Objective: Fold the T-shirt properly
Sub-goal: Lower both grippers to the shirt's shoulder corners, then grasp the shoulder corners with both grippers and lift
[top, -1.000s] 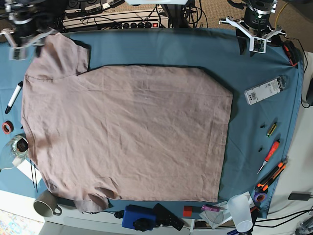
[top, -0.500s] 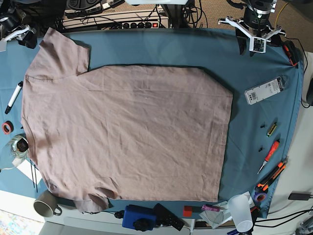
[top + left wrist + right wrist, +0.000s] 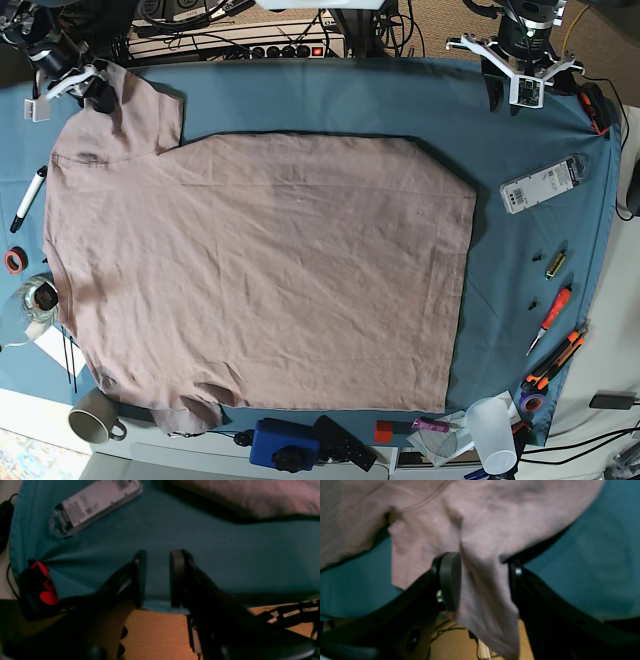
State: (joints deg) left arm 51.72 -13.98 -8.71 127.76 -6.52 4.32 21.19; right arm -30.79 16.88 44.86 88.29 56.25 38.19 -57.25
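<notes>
1. At the far left corner of the table (image 3: 300, 100), the right pincer (image 3: 480, 580) stands over the upper sleeve of the T-shirt (image 3: 260, 270). Its jaws are parted, and a fold of sleeve cloth hangs between them. The wrist view shows the cloth against the left pad, while contact on the other side cannot be told. Risk: if the jaws close on so narrow a fold, the cloth may slip out once pulled.

2. Left of centre, the sleeve hem droops past the table edge in the right wrist view. Risk: a lift from here may drag only the hem, bunching the sleeve rather than carrying it over flat.

3. Across the centre, the T-shirt lies spread on the blue cloth, collar side at the left and hem at the right, lightly wrinkled. Risk: a one-sided pull may skew the body and set a crooked fold line.

4. Along the near left edge, a mug (image 3: 95, 418) and a glass (image 3: 25, 308) sit just beside the shirt. Risk: dragged fabric may catch or tip them.

5. At the far right, the left pincer (image 3: 157, 580) hangs open and empty above bare cloth, well apart from the shirt. Risk: the hem end is unsupported, so the far side may trail.

6. Right edge: a clear plastic case (image 3: 540, 184) and a screwdriver (image 3: 550, 318) lie near that arm's reach.
</notes>
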